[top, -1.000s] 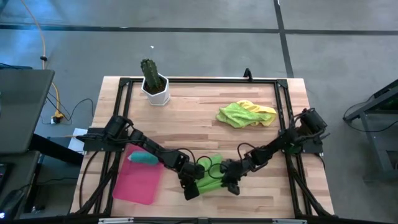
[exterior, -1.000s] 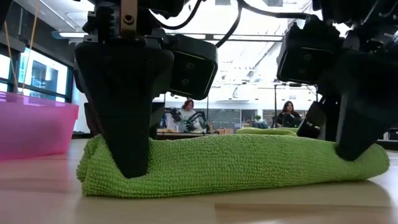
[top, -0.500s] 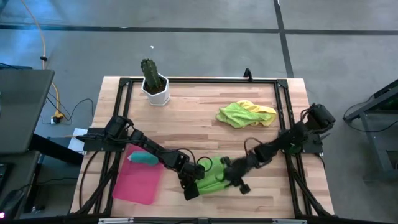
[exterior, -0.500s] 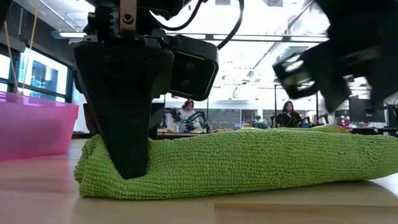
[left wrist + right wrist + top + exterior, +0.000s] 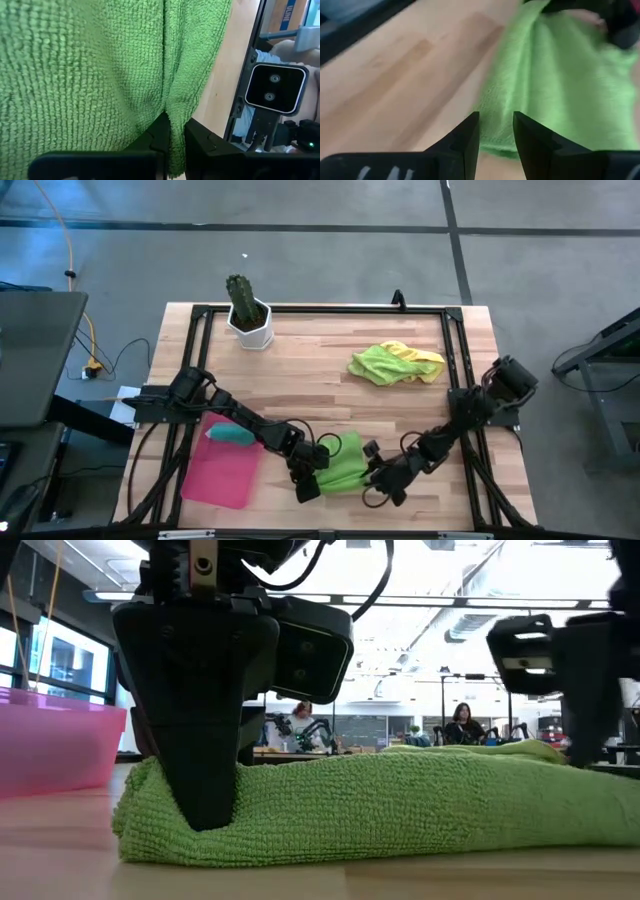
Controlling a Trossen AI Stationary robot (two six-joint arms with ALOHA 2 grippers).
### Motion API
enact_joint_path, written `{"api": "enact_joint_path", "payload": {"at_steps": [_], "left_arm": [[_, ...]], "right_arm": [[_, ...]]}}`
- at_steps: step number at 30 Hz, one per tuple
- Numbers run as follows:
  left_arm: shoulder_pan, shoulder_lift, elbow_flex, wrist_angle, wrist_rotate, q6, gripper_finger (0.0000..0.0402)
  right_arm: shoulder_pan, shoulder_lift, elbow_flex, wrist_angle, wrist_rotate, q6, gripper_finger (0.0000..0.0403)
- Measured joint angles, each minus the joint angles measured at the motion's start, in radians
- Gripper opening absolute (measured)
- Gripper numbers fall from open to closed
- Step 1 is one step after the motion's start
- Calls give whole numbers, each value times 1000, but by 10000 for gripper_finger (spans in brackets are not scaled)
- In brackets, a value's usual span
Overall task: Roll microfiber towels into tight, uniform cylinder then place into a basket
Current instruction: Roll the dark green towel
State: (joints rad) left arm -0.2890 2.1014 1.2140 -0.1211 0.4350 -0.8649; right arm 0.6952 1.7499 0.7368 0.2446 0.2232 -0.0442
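A green towel (image 5: 342, 462) lies as a loose, thick roll on the table near its front edge, also in the low view (image 5: 380, 805). My left gripper (image 5: 305, 485) is shut on its left end. My right gripper (image 5: 383, 488) stands open just off the towel's right end (image 5: 535, 75), touching nothing. A teal towel (image 5: 232, 436) lies rolled at the far end of the pink basket (image 5: 220, 480). A lime green and a yellow towel (image 5: 395, 363) lie crumpled together at the far right. My left gripper pinches a raised fold of the green towel (image 5: 172, 107) between its two fingers, at the towel's left end. The fingers (image 5: 205, 770) come slanting down from above and sink into the pile. The towel lies slack on the table.
A white pot with a cactus (image 5: 248, 315) stands at the far left. A black frame (image 5: 455, 380) runs round the table's edges. Bare wood lies between the green towel and the crumpled pile. In the low view the basket's wall (image 5: 50, 740) rises left of the towel.
My right gripper has come off the towel's right end, risen a little, rolled about its wrist and moved toward the table's near right corner. The freed right end has slumped wider on the table. The left end stays pinned under my left gripper.
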Motion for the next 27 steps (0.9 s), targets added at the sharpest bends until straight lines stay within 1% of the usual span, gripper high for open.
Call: {"api": "enact_joint_path", "payload": {"at_steps": [5, 9, 13, 17, 20, 23, 25, 27], "left_arm": [[0, 0, 0, 5, 2, -15, 22], [0, 0, 0, 6, 2, -22, 22], [0, 0, 0, 6, 3, -23, 22], [0, 0, 0, 8, 4, -23, 22], [0, 0, 0, 9, 7, -23, 22], [1, 1, 1, 14, 28, -26, 22], [1, 1, 1, 17, 44, -33, 21], [1, 2, 1, 18, 52, -48, 21]], "right_arm": [[16, 25, 0, 6, -15, 18, 112], [14, 53, 0, 17, 29, 21, 112], [13, 81, 2, 51, 46, 25, 112], [12, 94, 3, 71, 48, 149, 108], [12, 94, 3, 71, 47, 207, 85], [11, 94, 3, 63, 34, 251, 43], [10, 94, 5, 64, 3, 286, 15], [-1, 94, 5, 68, -52, 337, 10]]}}
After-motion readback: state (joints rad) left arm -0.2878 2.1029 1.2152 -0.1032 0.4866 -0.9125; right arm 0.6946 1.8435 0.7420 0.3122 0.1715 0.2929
